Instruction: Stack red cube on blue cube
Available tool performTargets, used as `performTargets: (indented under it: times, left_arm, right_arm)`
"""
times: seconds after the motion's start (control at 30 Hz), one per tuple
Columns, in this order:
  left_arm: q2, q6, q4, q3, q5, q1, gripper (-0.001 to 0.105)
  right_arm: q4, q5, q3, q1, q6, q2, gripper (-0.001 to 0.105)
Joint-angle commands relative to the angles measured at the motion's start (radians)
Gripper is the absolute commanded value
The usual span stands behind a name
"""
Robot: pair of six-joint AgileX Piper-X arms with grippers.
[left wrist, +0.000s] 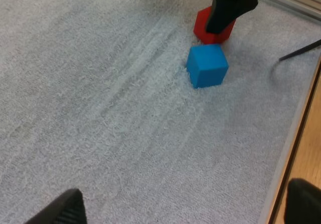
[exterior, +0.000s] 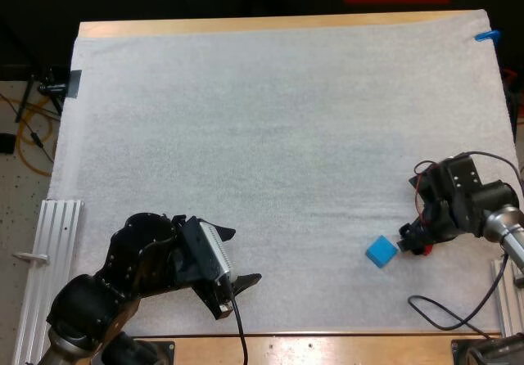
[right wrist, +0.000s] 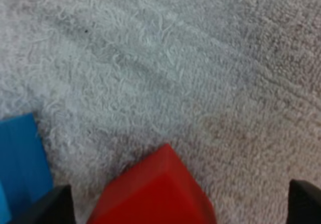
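The blue cube (exterior: 381, 251) lies on the white mat near its front right. Just to its right is the red cube (exterior: 422, 250), mostly covered by my right gripper (exterior: 412, 241). In the right wrist view the red cube (right wrist: 155, 189) sits between my right gripper's (right wrist: 175, 204) spread fingers, closer to one finger and clear of the other, with the blue cube (right wrist: 20, 158) beside it. My left gripper (exterior: 237, 294) hovers open at the front left, far from both cubes. From the left wrist view the blue cube (left wrist: 207, 65) and red cube (left wrist: 213, 25) nearly touch.
An aluminium rail (exterior: 49, 259) lies along the mat's left edge. The table's wooden front edge (exterior: 327, 344) runs close in front of the cubes. A black cable (exterior: 442, 316) loops on the mat at the front right.
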Motion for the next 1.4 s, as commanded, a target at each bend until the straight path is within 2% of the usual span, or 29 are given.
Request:
performTargets:
  times: [0.0, 0.2, 0.23, 0.3, 0.33, 0.37, 0.43, 0.53, 0.77, 1.1, 1.27, 1.37]
  left_arm:
    - [-0.002, -0.002, -0.006, -0.007, 0.007, -0.003, 0.076]
    - [-0.002, -0.002, -0.006, -0.007, -0.002, -0.003, 0.076]
    - [-0.002, -0.002, -0.006, -0.007, -0.002, -0.003, 0.076]
    - [-0.002, -0.002, -0.006, -0.007, -0.002, -0.003, 0.076]
    - [-0.002, -0.002, -0.006, -0.007, -0.002, -0.003, 0.076]
    - [-0.002, -0.002, -0.006, -0.007, -0.002, -0.003, 0.076]
    - [-0.002, -0.002, -0.006, -0.007, -0.002, -0.003, 0.076]
    - [-0.002, -0.002, -0.006, -0.007, -0.002, -0.003, 0.076]
    - [-0.002, -0.002, -0.006, -0.007, -0.002, -0.003, 0.076]
    - [-0.002, -0.002, -0.006, -0.007, -0.002, -0.003, 0.076]
    - [-0.002, -0.002, -0.006, -0.007, -0.002, -0.003, 0.076]
    - [-0.002, -0.002, -0.006, -0.007, -0.002, -0.003, 0.076]
  right_arm:
    - [-0.015, -0.002, -0.008, 0.002, -0.011, 0.015, 0.079]
    - [-0.018, -0.002, -0.008, 0.002, -0.002, 0.072, 0.079]
    - [-0.018, -0.002, -0.008, 0.002, -0.002, 0.08, 0.076]
    - [-0.018, -0.002, -0.008, 0.002, 0.009, 0.09, 0.065]
    - [-0.018, -0.002, -0.008, 0.002, 0.018, 0.093, 0.056]
    - [-0.017, -0.002, -0.008, 0.002, 0.021, 0.095, 0.052]
    - [-0.016, -0.002, -0.008, 0.002, 0.023, 0.095, 0.035]
    - [-0.014, -0.002, -0.008, 0.002, 0.026, 0.095, 0.024]
    - [0.046, 0.017, -0.048, 0.002, 0.033, 0.091, 0.023]
    - [0.202, 0.017, -0.216, 0.002, 0.033, 0.04, 0.023]
    - [0.23, 0.044, -0.243, 0.089, 0.065, 0.032, 0.023]
    - [0.23, 0.041, -0.243, 0.152, 0.14, 0.032, 0.023]
